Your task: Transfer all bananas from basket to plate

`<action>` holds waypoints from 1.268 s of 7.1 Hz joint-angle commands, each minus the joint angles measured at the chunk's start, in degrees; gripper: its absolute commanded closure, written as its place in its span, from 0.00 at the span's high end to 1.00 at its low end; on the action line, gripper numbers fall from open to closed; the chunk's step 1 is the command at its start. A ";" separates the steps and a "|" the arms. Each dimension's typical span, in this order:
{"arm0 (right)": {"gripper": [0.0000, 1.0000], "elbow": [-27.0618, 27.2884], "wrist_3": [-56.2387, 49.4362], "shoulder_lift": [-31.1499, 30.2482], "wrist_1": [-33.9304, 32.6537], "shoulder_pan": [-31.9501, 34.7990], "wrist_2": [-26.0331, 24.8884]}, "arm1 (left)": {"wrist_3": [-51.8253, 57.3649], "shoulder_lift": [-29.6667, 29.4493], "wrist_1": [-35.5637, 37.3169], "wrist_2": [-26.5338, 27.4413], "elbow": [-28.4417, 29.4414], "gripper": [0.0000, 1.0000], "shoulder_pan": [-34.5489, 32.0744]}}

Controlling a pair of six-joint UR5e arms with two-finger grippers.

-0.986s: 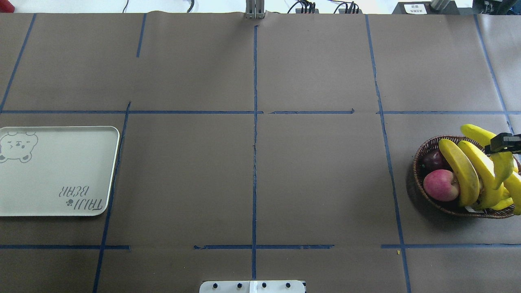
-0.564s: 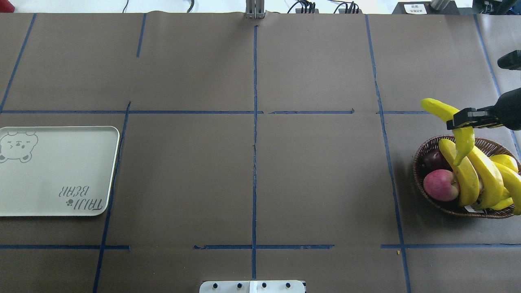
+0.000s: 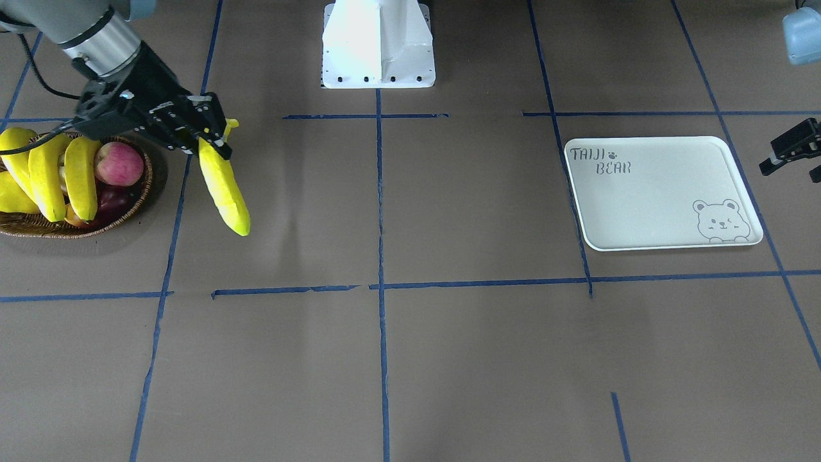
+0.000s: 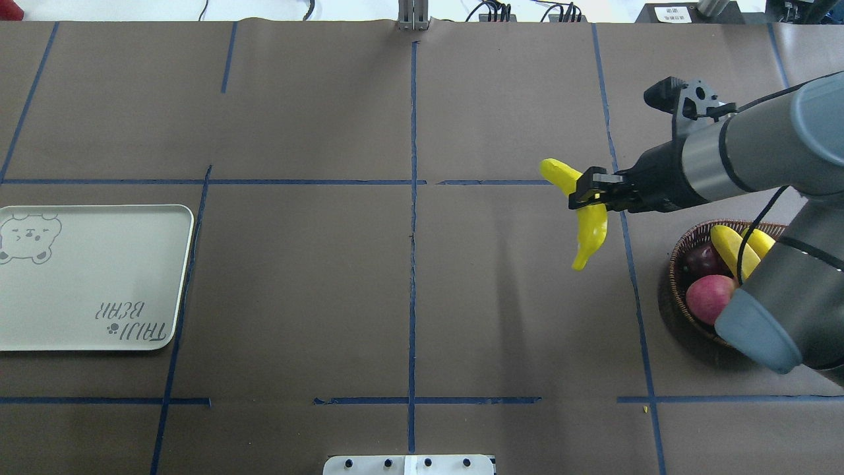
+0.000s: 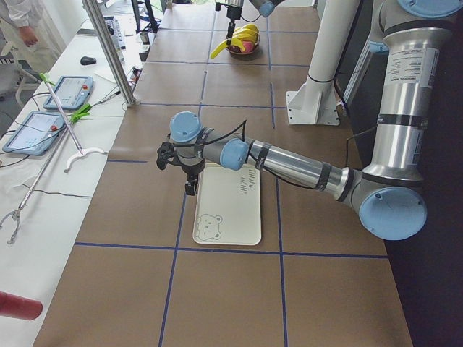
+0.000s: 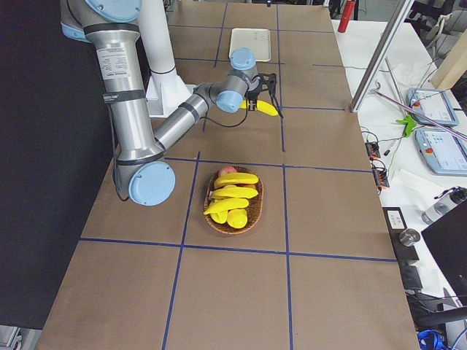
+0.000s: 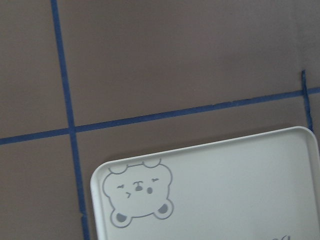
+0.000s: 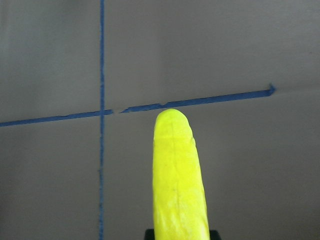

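Two arms reach over a wide brown table [image 4: 297,297] marked off with blue tape lines. At its left end lies the off-white plate [image 4: 86,284], printed with a bear face and "TAIJI BEAR", and nothing lies on it. At the right end sits the round wicker basket [image 3: 77,232], which holds several bananas [image 3: 80,170] side by side, a red apple [image 3: 118,163] and a darker fruit beneath it. The right hand [image 4: 587,192] is up in the air just left of the basket and clear of its rim, with its fingers clamped on one banana [image 4: 591,227]. The grip sits nearer the banana's far end, so a short stub pokes out beyond the hand while the longer part hangs down toward the near side, its tip off the table. That banana is well apart from the plate. The left hand [image 3: 792,151] hovers just beside the plate's left edge, its fingers apparently parted and holding nothing, though the view's edge cuts it off.
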 commanded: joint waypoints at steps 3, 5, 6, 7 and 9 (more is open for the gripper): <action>0.00 -6.95 8.68 15.96 0.12 -12.20 -12.34 | -40.12 -10.57 -16.62 0.13 -0.70 1.00 16.62; 0.00 -8.19 9.74 19.92 0.20 -15.82 -18.50 | -51.98 -15.50 -16.80 0.22 -0.52 1.00 20.06; 0.00 -10.29 11.92 22.04 2.29 -16.35 -18.61 | -57.97 -17.87 -16.81 0.39 -0.35 1.00 21.82; 0.00 -14.84 15.07 22.76 10.49 -17.58 -20.26 | -64.81 -20.85 -16.81 0.40 -0.09 1.00 23.58; 0.00 -18.74 17.55 23.20 18.64 -20.13 -24.75 | -75.03 -24.30 -19.24 2.57 -0.17 1.00 25.43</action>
